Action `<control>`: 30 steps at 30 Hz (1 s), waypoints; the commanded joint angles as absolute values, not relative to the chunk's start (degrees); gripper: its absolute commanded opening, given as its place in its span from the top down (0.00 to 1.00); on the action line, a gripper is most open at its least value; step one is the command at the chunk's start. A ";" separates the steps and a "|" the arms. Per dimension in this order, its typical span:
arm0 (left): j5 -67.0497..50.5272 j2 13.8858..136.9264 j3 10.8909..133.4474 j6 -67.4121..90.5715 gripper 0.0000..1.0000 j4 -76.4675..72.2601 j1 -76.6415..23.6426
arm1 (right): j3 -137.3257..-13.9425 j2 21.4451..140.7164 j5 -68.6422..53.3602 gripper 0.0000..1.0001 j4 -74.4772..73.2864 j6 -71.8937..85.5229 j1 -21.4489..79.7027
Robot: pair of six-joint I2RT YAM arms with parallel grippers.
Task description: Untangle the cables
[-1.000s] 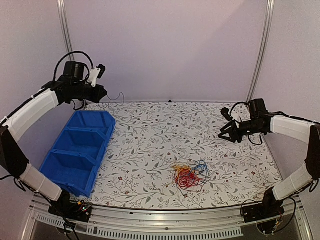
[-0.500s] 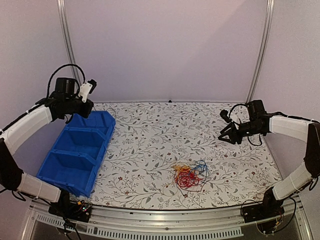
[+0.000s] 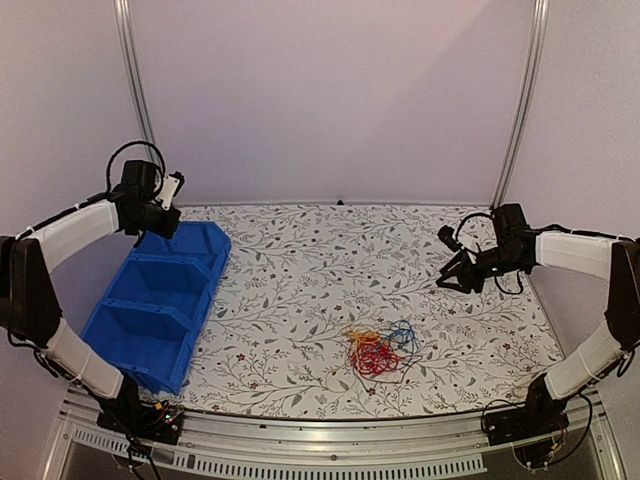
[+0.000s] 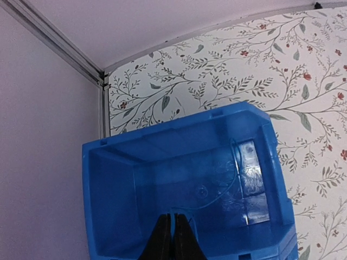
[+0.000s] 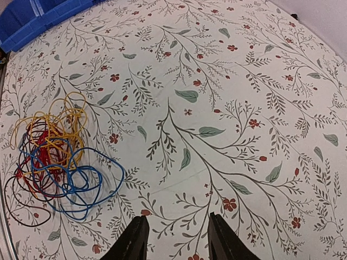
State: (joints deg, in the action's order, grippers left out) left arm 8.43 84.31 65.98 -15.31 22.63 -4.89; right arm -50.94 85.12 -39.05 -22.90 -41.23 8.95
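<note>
The cables lie as a small knotted clump of red, yellow and blue loops at the front centre of the table; the right wrist view has the clump at its left. A separate thin blue cable curves down into the far compartment of the blue bin. My left gripper is shut on the upper end of that cable, above the bin. In the top view the left gripper hangs over the bin's far end. My right gripper is open over bare table, to the right of the clump, holding nothing.
The blue bin, with three compartments, stands along the left side of the floral table. A wall and metal posts close the back. The right gripper hovers at the right, well behind the clump.
The left arm has swung left and lowered from the back of the table to above the bin's far compartment. The right arm has sunk slightly.
</note>
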 commanded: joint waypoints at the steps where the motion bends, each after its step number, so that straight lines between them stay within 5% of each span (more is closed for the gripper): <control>1: 9.42 88.97 69.74 -12.60 1.00 24.57 -2.09 | -52.12 85.69 -38.47 0.59 -23.88 -42.05 9.03; 6: 8.08 94.52 72.33 -10.60 0.98 26.57 -0.89 | -52.37 86.25 -38.58 0.59 -24.41 -42.43 9.18; 13: 10.86 95.04 73.25 -7.68 0.62 26.85 -0.62 | -52.64 86.88 -37.76 0.59 -24.70 -42.80 9.56; 21: 4.53 86.75 72.48 -3.81 0.57 27.79 -3.68 | -52.82 87.77 -37.19 0.58 -24.87 -42.89 9.97; 30: -7.09 69.64 58.97 -0.92 0.54 10.07 -26.80 | -53.99 87.86 -39.56 0.58 -26.88 -42.36 11.39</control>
